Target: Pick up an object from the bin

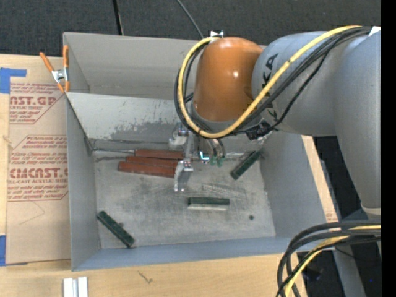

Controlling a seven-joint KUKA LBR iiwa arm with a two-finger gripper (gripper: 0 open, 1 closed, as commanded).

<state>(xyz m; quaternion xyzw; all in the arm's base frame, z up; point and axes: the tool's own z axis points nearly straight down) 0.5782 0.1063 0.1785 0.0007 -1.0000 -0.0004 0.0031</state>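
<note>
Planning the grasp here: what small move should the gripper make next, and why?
Probably ease straight down: the gripper sits at the right end of the reddish-brown bars, while the grey-green bar lies apart, nearer the front wall.

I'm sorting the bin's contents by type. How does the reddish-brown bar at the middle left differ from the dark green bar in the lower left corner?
Colour: the reddish-brown bar is warm brown, the dark green bar nearly black. Size: the reddish-brown bar looks longer and wider than the dark green bar. Pose: the reddish-brown bar lies almost level across the view; the dark green bar slants. Both are straight, flat and rest on the bin floor.
</note>
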